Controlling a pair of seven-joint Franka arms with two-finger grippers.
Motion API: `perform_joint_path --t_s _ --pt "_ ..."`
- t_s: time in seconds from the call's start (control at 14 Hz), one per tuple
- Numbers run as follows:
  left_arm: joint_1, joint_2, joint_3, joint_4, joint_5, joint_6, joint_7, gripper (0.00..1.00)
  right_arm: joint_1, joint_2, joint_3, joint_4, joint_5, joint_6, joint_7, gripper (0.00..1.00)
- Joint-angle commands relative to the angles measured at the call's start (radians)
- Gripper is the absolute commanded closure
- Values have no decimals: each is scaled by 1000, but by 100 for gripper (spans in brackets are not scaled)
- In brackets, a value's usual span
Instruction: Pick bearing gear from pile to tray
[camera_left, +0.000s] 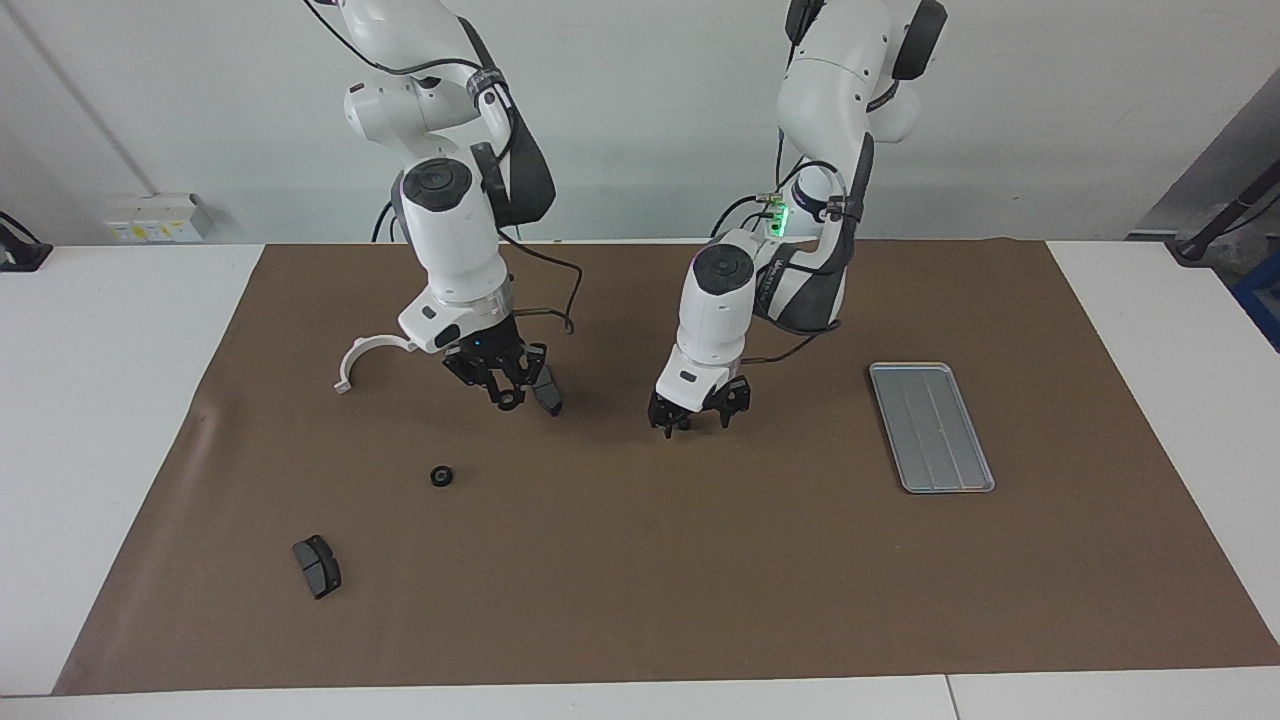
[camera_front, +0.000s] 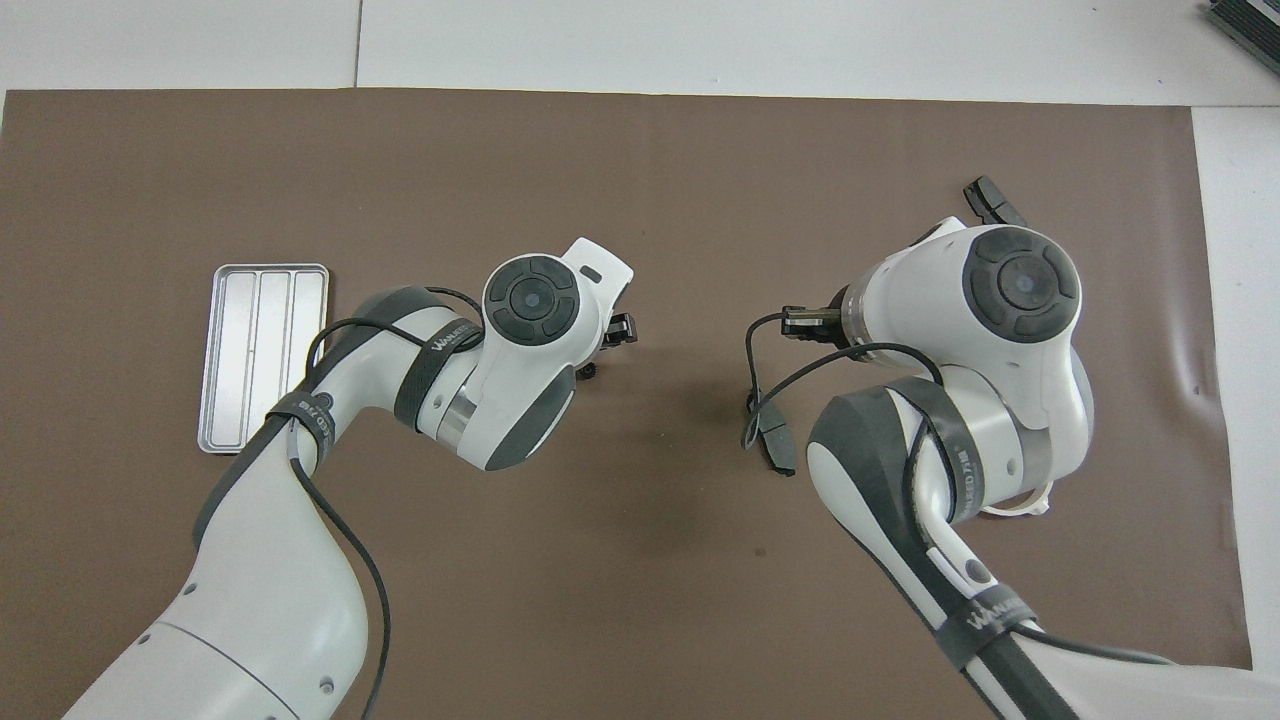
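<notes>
- My left claw (camera_left: 689, 418) is spread wide and low over a small black ring (camera_front: 589, 372) in the middle of the brown mat (camera_left: 640, 560). I judge this the grasp step.
- Next move: settle squarely, close on the ring, lift, and carry it to the ridged silver tray (camera_left: 931, 426) at the left arm's end.
- My right claw (camera_left: 505, 385) is nearly pressed together, by a dark curved brake pad (camera_left: 546, 394); it doesn't touch it.
- Another ring (camera_left: 441, 476) lies loose on the mat.

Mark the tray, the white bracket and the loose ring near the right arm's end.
tray (camera_left: 932, 428), facing view, ridged floor.
white bracket (camera_left: 357, 357), facing view, middle of its arc.
ring (camera_left: 441, 476), facing view, its rim.
</notes>
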Motion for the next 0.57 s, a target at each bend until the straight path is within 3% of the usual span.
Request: perform_joint_path --t_s 0.0,0.5 --pt "-14 -14 14 -41 27 35 -25 0 7 15 5 12 24 19 27 100" --pt "-21 -14 12 -67 21 59 -25 0 7 15 5 6 24 19 26 100"
